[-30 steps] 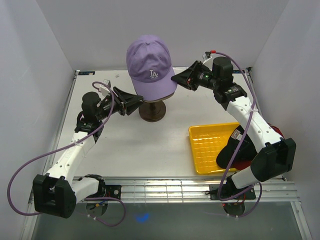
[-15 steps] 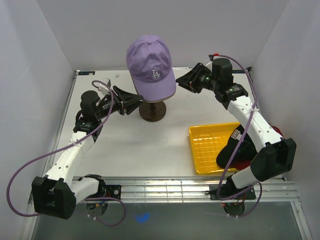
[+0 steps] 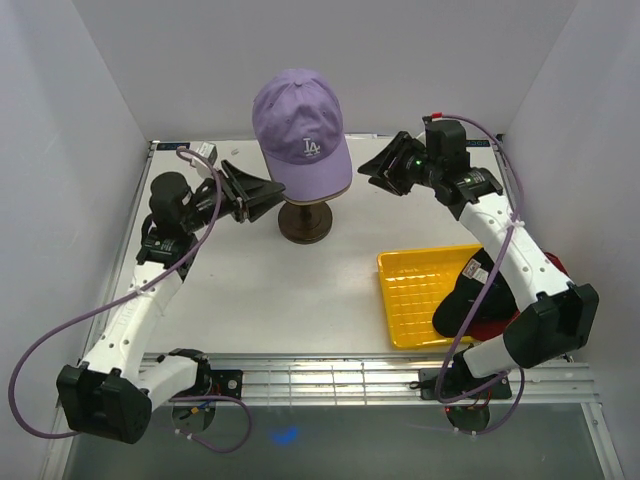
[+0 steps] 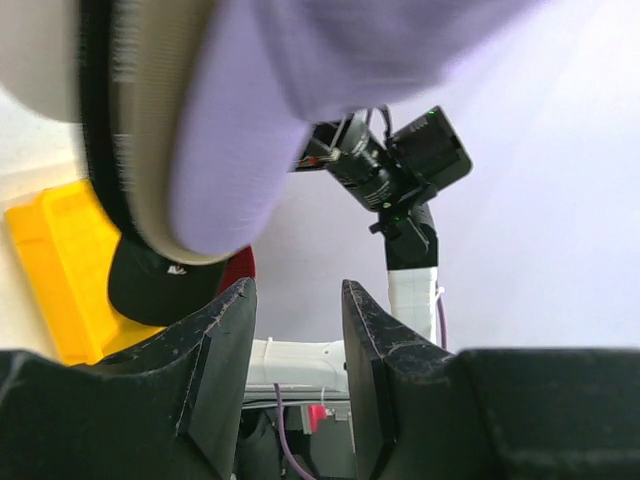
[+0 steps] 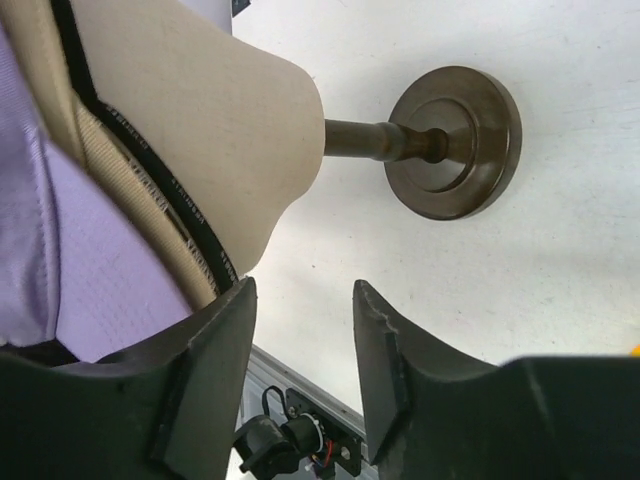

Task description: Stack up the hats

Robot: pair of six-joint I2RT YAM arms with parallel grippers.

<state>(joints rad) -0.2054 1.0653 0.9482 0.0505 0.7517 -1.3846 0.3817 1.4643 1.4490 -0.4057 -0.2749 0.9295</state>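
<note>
Left of the wooden stand [image 3: 305, 222], the left end effector [image 3: 268, 192] hangs spread and empty. The lavender cap [image 3: 298, 120] sits on the mannequin head [image 5: 220, 120]. The right end effector [image 3: 368, 176] gapes empty too. Uneven pinches could skew the cap or topple the stand. The cap's brim points toward the arm bases, long axis far-to-near.

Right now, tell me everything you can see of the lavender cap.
The lavender cap is soft fabric with a white embroidered logo on its front. Its brim points toward the arms and tilts down. It sits topmost on the mannequin head; the right wrist view shows tan and black edges layered beneath it. The left gripper and right gripper flank it, both open, neither gripping it.
</note>
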